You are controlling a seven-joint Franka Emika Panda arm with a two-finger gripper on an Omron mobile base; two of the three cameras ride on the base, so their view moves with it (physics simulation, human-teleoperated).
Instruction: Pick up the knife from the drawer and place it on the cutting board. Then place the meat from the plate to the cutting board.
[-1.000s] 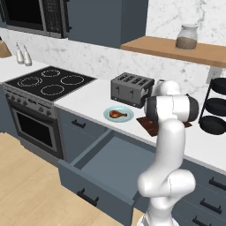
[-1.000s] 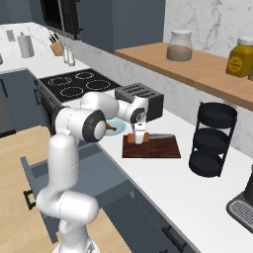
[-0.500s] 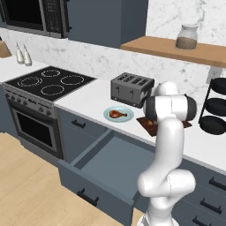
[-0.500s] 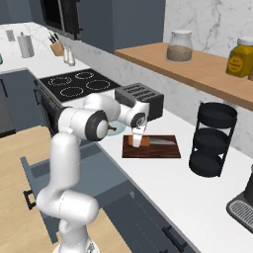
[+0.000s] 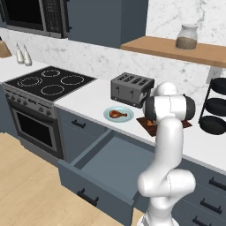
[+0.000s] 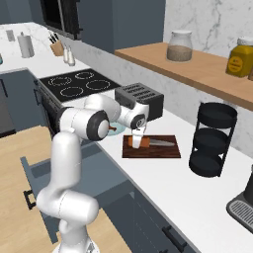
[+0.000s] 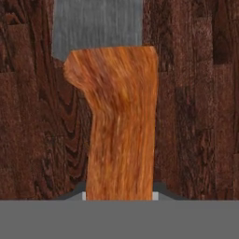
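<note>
The pincer (image 6: 138, 144) is clamped on the knife (image 6: 148, 142) by its orange-brown handle, low over the board (image 6: 151, 147). In the right base view the grey blade points toward 3 o'clock along the board; in the hand view the handle (image 7: 119, 126) runs from 6 to 12 o'clock with the board's dark grain on both sides. Whether the knife rests on the wood or hangs just above it, I cannot tell.

The step in hand looks like the set-down. To do it well: lower until the knife lies flat, part the jaws only then, and lift straight up so the handle is not dragged. Keeping the knife toward the 3 o'clock half of the board would leave room for the meat.

The meat (image 5: 118, 114) lies on the plate (image 5: 108, 115), on the table just beside the board at its 9 o'clock in the left base view. The drawer (image 5: 84, 183) stands open below.

No brand, label or writing can be read.
</note>
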